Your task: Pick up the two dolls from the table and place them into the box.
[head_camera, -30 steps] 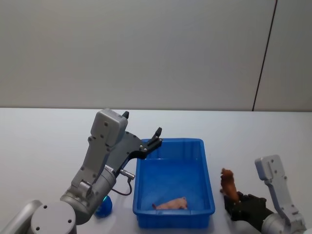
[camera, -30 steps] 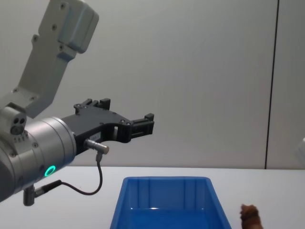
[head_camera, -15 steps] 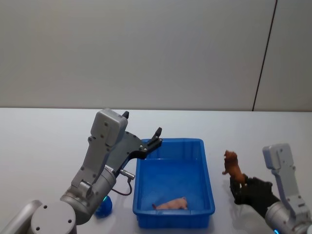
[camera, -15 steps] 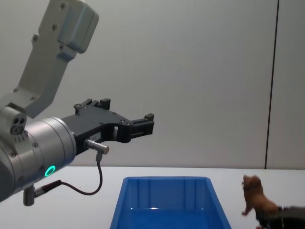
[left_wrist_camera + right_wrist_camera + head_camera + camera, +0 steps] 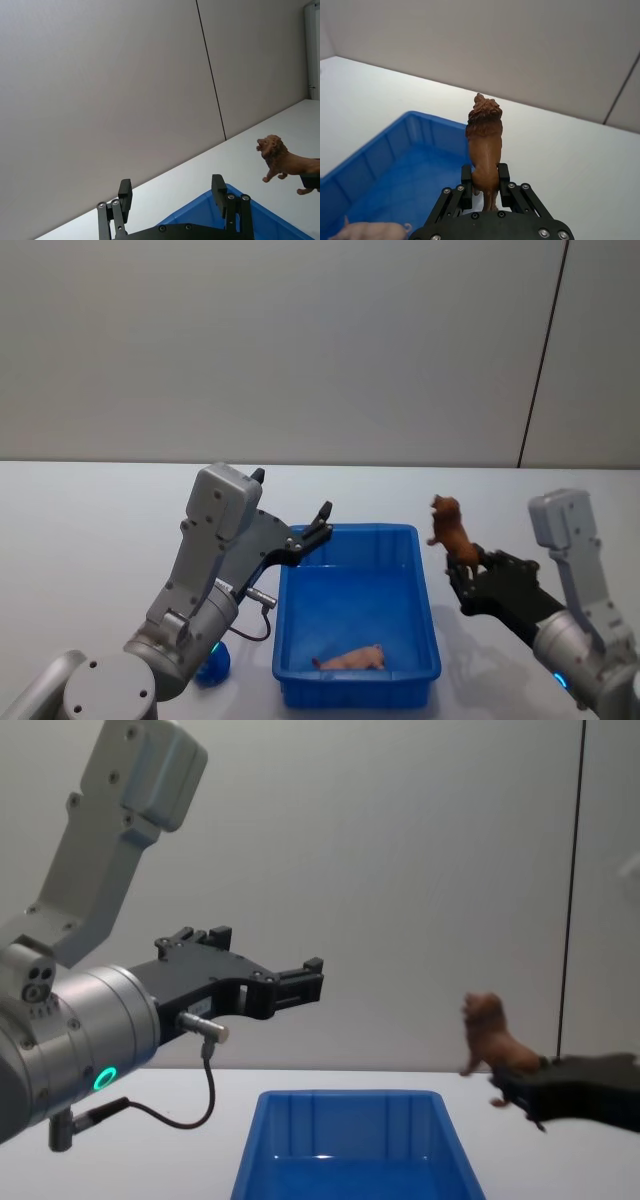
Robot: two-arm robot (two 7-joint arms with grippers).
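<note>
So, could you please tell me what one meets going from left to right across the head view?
The open left gripper → pale pink doll lying in the blue box → brown doll, held by the right gripper.

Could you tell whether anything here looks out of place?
Only the pink doll: it lies on its side in the box, by the near wall. The brown doll is held in the right pincer beside the box's right rim; the left pincer is open above its far rim.
</note>
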